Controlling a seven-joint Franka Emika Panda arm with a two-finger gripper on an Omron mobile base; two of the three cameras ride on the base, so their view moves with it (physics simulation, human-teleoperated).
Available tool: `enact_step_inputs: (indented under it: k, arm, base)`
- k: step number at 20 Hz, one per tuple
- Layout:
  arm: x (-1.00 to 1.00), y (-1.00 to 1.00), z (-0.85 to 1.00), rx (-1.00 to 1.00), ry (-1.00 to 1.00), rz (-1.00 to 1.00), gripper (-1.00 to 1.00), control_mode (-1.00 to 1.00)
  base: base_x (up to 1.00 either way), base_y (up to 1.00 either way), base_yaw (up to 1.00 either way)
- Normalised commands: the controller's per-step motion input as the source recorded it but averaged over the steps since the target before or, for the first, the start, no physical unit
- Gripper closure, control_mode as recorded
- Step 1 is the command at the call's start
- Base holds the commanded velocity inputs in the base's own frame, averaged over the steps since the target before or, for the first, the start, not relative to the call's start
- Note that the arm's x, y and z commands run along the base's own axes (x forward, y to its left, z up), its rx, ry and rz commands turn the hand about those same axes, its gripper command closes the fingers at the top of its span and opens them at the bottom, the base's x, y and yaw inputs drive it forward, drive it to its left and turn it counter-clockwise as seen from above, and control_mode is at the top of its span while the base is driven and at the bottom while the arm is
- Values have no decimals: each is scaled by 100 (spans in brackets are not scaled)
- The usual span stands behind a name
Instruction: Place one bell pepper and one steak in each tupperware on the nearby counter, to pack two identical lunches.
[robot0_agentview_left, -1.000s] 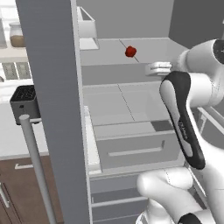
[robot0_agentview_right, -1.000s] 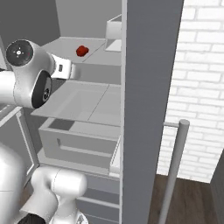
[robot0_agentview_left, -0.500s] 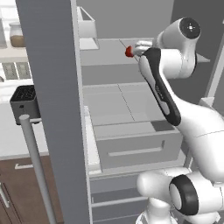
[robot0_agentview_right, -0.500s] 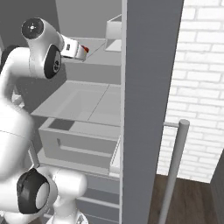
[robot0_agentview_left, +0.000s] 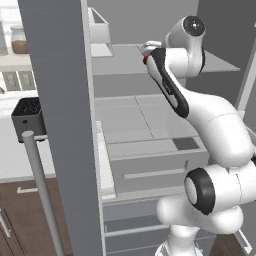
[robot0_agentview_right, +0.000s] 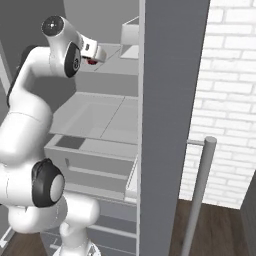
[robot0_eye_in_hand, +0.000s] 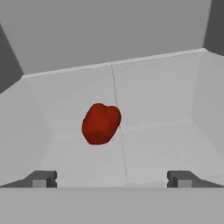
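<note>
With our tool (robot0_eye_in_hand: 112, 178) spread wide and empty, and the pepper (robot0_eye_in_hand: 101, 123) resting on the fridge shelf (robot0_eye_in_hand: 157, 144) ahead, slightly left of centre, we should nudge left, advance until both fingertips (robot0_eye_in_hand: 41, 178) flank it, then close gently.

The bell pepper (robot0_eye_in_hand: 100, 123) lies on the upper fridge shelf (robot0_agentview_left: 125, 57), in front of the back wall and just ahead of the fingers (robot0_eye_in_hand: 42, 178), between their lines and nearer the left one, not touching either. In the left base view the arm (robot0_agentview_left: 175, 90) reaches in from the right over that shelf. A bin (robot0_agentview_left: 100, 30) sits on the inside of the open door, left of the shelf. Below the shelf lies a drawer (robot0_agentview_left: 150, 155), pulled forward. The open fridge door (robot0_agentview_left: 65, 125) stands to the left, with its handle bar (robot0_agentview_left: 42, 195) in front.
</note>
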Motion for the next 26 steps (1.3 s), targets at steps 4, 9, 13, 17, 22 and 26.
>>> enact_step_inputs:
  k: [4, 9, 13, 17, 22, 26]
  arm:
    - [57, 0, 0, 0, 18, 3, -100, -100]
    - [48, 3, -8, -3, 30, 5, -100, -100]
    - [41, 3, -10, -2, -3, 1, -100, -100]
    - [56, 10, -32, -2, -14, 0, -100, -100]
    - [-1, 11, -41, -5, -17, 0, -100, -100]
    - [-2, 0, -1, -1, -5, 0, -100, -100]
  base:
    - [0, 0, 0]
    - [0, 0, 0]
    - [0, 0, 0]
    - [0, 0, 0]
    - [0, 0, 0]
    - [0, 0, 0]
